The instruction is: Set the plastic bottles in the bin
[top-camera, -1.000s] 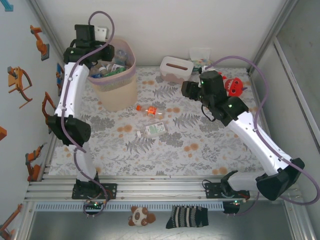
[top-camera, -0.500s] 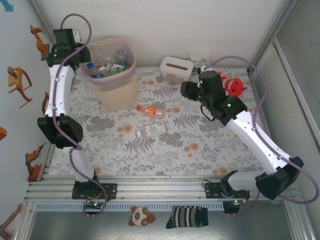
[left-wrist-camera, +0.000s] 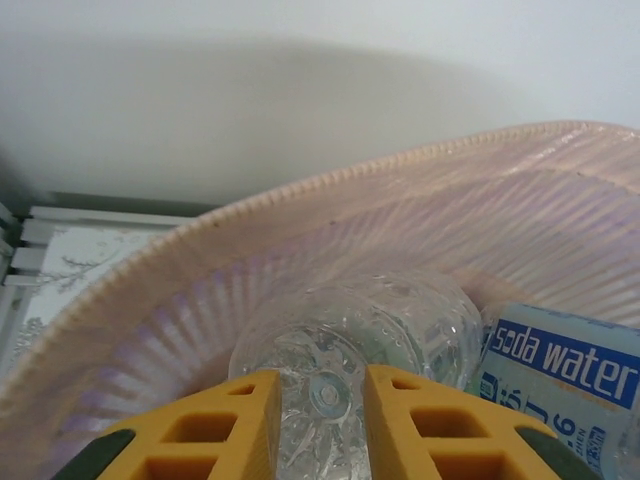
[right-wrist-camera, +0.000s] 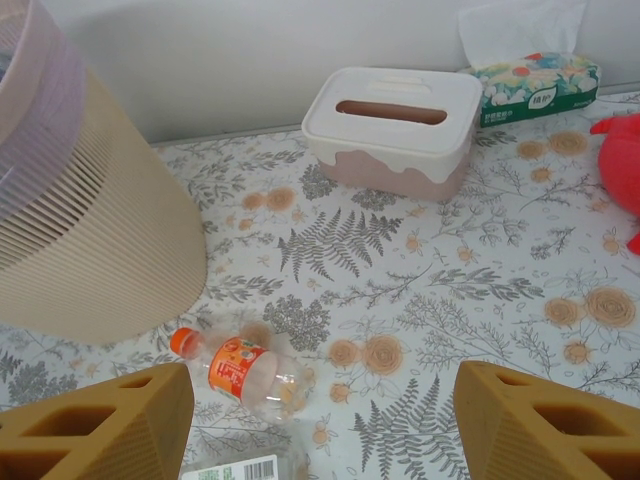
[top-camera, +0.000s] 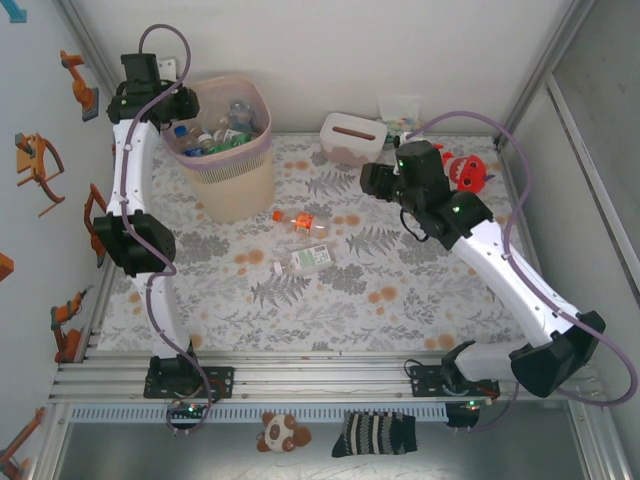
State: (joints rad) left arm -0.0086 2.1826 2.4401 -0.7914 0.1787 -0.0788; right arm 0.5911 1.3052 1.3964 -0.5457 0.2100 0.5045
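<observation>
Orange-fingered left gripper: is hovering at the far-left rim of the bin, its fingers drawn together with only a slit between them and clamping nothing.
Bin: is standing at the far left of the table, its pink liner folding over the rim.
Clear bottle: is lying inside the bin with its base facing the left wrist camera, just beyond the fingertips.
Soda water bottle: is resting in the bin, touching the clear bottle's right side.
Orange-label bottle: is lying on its side on the table, just right of the bin.
Green-label bottle: is lying nearer, just beside the orange-label one.
Right gripper: is hanging above the table right of both loose bottles, jaws apart and empty.
Tissue box: is sitting at the far edge, right of the bin.
Red plush: is lying far right.
</observation>
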